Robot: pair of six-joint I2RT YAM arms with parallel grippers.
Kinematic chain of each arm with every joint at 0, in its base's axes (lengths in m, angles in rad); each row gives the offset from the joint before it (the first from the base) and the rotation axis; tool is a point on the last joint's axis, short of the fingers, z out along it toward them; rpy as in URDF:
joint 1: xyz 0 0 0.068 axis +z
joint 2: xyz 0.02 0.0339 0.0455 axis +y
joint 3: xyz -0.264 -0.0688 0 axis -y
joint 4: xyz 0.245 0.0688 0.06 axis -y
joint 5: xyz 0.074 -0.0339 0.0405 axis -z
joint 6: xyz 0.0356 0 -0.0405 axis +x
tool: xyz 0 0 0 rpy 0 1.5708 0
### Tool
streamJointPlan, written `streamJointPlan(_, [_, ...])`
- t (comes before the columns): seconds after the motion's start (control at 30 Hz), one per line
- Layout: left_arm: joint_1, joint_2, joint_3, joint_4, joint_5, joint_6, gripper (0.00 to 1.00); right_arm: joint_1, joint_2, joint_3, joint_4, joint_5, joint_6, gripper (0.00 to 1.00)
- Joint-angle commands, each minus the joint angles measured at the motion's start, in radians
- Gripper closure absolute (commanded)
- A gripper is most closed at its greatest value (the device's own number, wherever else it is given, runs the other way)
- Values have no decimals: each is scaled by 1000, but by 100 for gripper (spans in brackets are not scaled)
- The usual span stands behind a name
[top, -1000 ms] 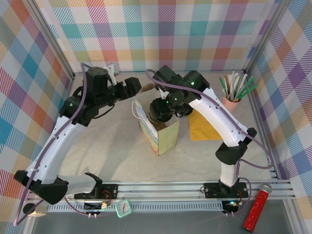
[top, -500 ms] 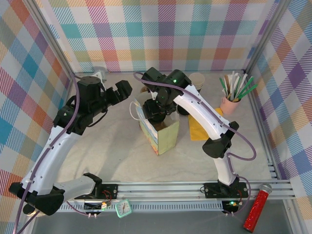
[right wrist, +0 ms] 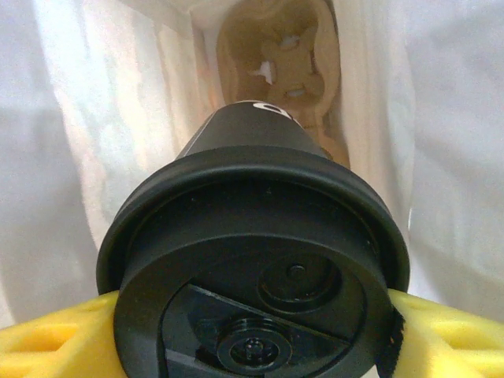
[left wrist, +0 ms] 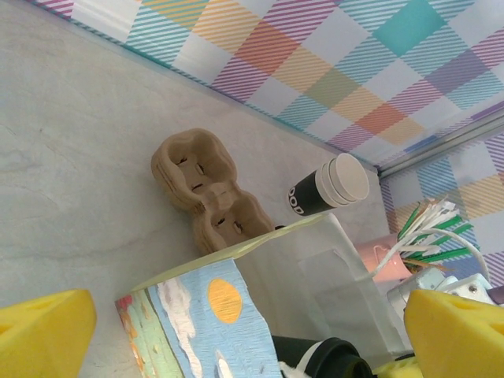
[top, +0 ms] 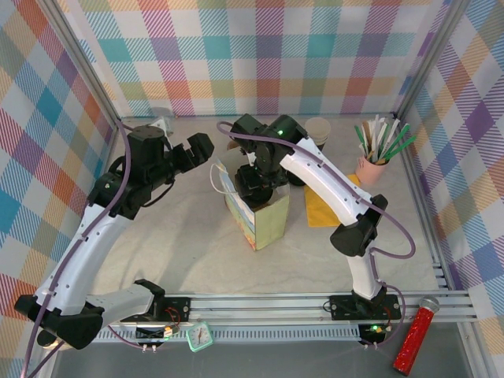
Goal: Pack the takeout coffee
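- Table: pale and marbled, walled in by bright plaid.
- Bag: paper, standing upright mid-table with its mouth open. One side is painted blue with an orange sun, and the inside is white.
- Carrier: brown pulp, lying flat on the table behind the bag.
- My left gripper: jaws spread wide, holding nothing, hovering just left of the bag's mouth.
- My right gripper: over the bag's mouth, with its yellow pads pressed against opposite sides of the coffee's lid, gripping it.
- Coffee: a small black paper cup under a glossy round black lid with a raised rim and sunken top. It hangs upright in my right gripper, its body down inside the bag between the white walls.
- Cups: a lidless black stack with cream rims, near the carrier.
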Motion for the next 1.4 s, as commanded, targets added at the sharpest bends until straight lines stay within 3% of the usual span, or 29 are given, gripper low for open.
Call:
streamJointPlan(0.0, [13,-2,-21,17,16,16,0,-10,-46,-21,-176,-19,18,28])
streamJointPlan(0.5, [83,73,-119,71,109,25,0,-13,-41,-99,-178,-69,11,28])
streamJointPlan(1.07, [107,151,-245,232,118,44,0,-13,-15,-125,-178,-93,4,28])
streamJointPlan(1.37, [227,322,-243,389,178,-23,0,-14,-8,-122,-176,-78,1,28])
